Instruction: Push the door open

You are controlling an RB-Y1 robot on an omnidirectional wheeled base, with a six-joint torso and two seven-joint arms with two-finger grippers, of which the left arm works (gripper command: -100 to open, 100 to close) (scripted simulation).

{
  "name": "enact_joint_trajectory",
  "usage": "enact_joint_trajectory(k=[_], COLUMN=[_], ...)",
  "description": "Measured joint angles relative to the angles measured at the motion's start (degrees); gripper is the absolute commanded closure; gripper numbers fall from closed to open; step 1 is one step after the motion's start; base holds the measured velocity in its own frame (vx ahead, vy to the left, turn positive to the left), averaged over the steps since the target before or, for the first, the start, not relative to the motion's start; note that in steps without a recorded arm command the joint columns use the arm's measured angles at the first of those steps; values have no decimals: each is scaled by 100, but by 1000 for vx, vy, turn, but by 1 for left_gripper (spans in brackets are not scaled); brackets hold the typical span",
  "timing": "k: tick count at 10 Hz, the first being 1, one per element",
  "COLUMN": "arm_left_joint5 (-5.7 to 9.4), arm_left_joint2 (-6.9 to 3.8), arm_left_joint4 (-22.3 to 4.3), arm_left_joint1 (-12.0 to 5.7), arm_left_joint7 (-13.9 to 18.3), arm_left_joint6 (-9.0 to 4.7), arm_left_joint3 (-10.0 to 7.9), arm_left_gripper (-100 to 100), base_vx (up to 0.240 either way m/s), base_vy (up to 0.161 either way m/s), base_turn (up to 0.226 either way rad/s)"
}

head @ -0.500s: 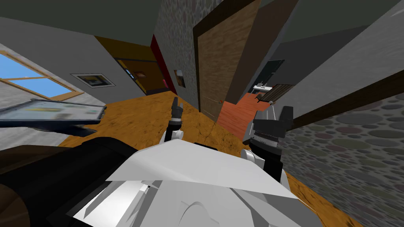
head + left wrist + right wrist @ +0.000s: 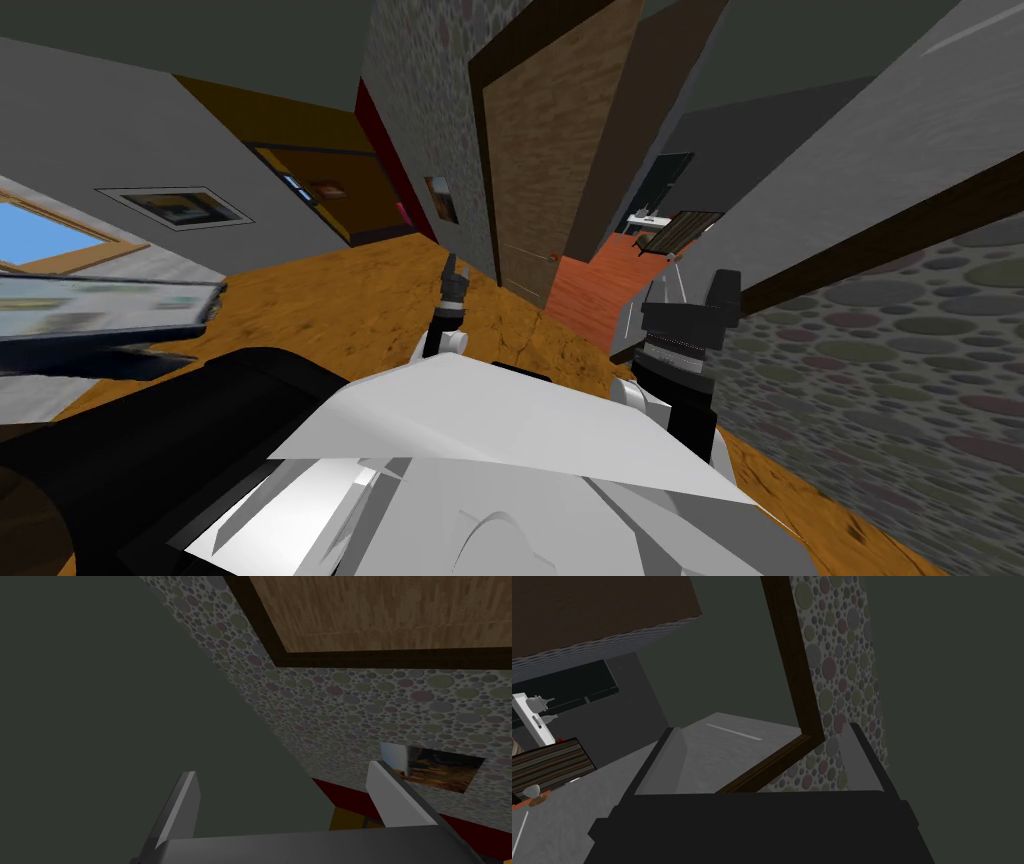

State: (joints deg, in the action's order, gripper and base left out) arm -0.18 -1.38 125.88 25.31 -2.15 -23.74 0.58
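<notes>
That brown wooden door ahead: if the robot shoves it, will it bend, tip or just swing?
Probably stiff: the door looks like one flat wooden slab. Likely heavy, as it looks far larger than the left gripper. It should swing, not tip, being set in a dark frame.

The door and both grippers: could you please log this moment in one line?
door: wooden, opening alongside | left gripper: open, clear of door | right gripper: open, facing opening

Left gripper (image 2: 283, 772) (fingers apart) faces a pebble-patterned wall (image 2: 350, 706) beside the wooden door (image 2: 390, 611).
</notes>
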Motion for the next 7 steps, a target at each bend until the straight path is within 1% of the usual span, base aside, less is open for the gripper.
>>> enact_joint_trajectory(k=[4, 5, 7], arm_left_joint5=[154, 187, 279], arm_left_joint2=[-91, -100, -152], arm_left_joint4=[-438, -560, -756], arm_left_joint1=[-138, -151, -188], arm_left_joint7=[391, 491, 724], arm_left_joint6=[-133, -187, -253], arm_left_joint3=[-17, 2, 0], arm_left_gripper=[-100, -100, -100], base_vx=[77, 92, 97], base_vy=[11, 14, 27], base_turn=[-118, -132, -133])
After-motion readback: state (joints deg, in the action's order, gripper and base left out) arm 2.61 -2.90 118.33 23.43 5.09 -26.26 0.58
